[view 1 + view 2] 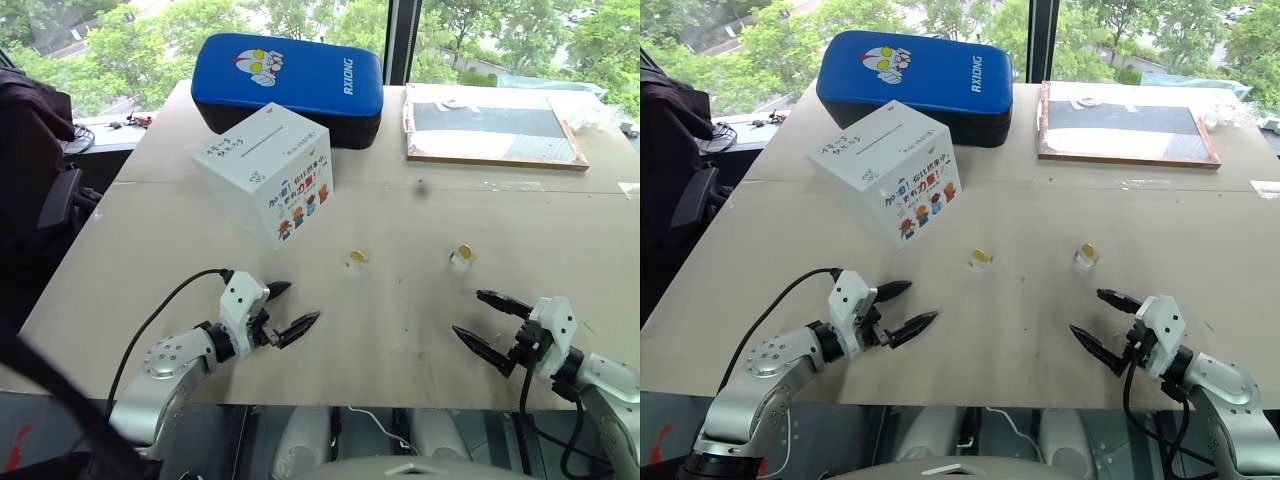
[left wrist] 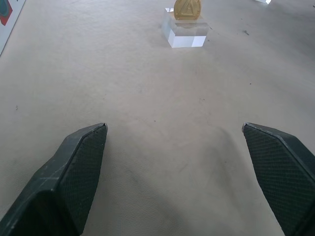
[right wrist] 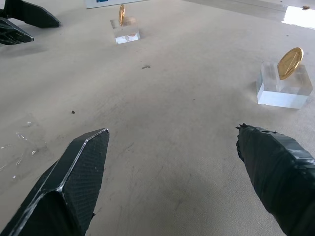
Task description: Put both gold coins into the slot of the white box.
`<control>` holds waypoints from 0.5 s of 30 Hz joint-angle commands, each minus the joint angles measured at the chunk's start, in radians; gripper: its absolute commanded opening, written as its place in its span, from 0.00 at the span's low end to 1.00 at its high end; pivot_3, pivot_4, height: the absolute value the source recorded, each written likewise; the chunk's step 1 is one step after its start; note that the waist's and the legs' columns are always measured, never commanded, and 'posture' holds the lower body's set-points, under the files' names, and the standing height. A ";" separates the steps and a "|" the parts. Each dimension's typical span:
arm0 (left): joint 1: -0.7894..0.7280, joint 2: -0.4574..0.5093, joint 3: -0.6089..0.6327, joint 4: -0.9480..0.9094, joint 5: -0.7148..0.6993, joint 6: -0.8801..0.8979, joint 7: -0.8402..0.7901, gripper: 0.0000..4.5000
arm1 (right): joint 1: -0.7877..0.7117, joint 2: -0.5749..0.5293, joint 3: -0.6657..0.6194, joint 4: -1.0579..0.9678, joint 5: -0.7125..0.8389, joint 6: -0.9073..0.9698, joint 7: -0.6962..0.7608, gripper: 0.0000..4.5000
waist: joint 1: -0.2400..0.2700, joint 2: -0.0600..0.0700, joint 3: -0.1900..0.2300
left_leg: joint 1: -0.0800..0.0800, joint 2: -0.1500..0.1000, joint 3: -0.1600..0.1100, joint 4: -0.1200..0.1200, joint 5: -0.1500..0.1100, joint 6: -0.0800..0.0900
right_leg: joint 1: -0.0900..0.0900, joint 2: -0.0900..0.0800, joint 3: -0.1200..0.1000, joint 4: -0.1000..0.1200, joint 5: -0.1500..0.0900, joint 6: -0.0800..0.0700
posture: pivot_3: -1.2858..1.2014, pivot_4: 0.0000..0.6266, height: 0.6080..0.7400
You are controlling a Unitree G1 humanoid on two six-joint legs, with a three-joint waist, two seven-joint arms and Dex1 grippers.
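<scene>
Coins untouched, each standing on edge in its own small clear block on the desk (image 1: 420, 320). Both sets of fingers spread wide, holding nothing, hovering low over the near edge.

Left gripper (image 1: 285, 312): fingers (image 2: 78, 167) well apart, pointing forward and inward. Left coin (image 1: 358, 257) sits ahead of them and a bit toward the middle; in the wrist view its block (image 2: 184, 30) is nearly straight down the finger line, coin face-on.

Right gripper (image 1: 482, 322): fingers (image 3: 74, 182) equally wide, angled inward. Right coin (image 1: 464, 252) is ahead of them, slightly toward the robot's left; in the wrist view its block (image 3: 284, 84) lies off to the side of the finger line, coin tilted and partly edge-on.

So one coin per arm; each is clearly nearer its own side. My read: the right needs more wrist realignment than the left before closing across the disc faces.

White box (image 1: 263, 170) is further back on the left side, near the left coin, well apart from the right one. Slot (image 1: 272, 141) runs across its top face, handwriting alongside. Blue padded case (image 1: 290, 85) is just behind the box. Left arm has the shorter carry; the right would have to cross over.
</scene>
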 commanded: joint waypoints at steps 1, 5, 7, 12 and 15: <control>0.017 0.012 0.016 -0.035 0.005 -0.016 0.000 1.00 | -0.011 -0.005 -0.029 -0.005 0.004 -0.020 0.001 0.99 | -0.001 0.000 0.000 | 0.000 0.000 0.000 0.000 0.000 0.000 | 0.000 0.000 0.000 0.000 0.000 0.000 | 0.52 0.24 1.00; 0.029 0.010 0.012 -0.048 0.023 -0.038 0.009 1.00 | -0.027 -0.015 -0.019 0.005 0.007 -0.003 0.009 0.99 | 0.000 0.000 0.000 | 0.000 0.000 0.000 0.000 0.000 0.000 | 0.000 0.000 0.000 0.000 0.000 0.000 | 0.52 0.24 1.00; 0.026 0.007 0.012 -0.051 0.032 -0.046 0.016 1.00 | -0.030 -0.013 -0.015 0.008 -0.003 -0.004 0.001 0.99 | 0.000 0.000 0.000 | 0.000 0.000 0.000 0.000 0.000 0.000 | 0.000 0.000 0.000 0.000 0.000 0.000 | 0.52 0.24 1.00; 0.003 0.002 0.006 -0.065 0.048 -0.017 0.053 1.00 | -0.037 -0.005 -0.008 0.018 -0.058 0.005 -0.059 0.99 | 0.001 0.000 0.000 | -0.001 0.000 0.000 0.000 0.000 0.000 | 0.000 0.000 0.000 0.000 0.000 0.000 | 0.52 0.24 1.00; -0.001 -0.001 0.000 -0.067 0.046 -0.021 0.051 1.00 | -0.041 0.000 -0.010 0.017 -0.058 0.012 -0.071 0.99 | 0.001 0.000 0.000 | -0.001 0.000 0.000 0.000 0.000 0.000 | 0.000 0.000 0.000 -0.001 0.000 0.000 | 0.52 0.24 1.00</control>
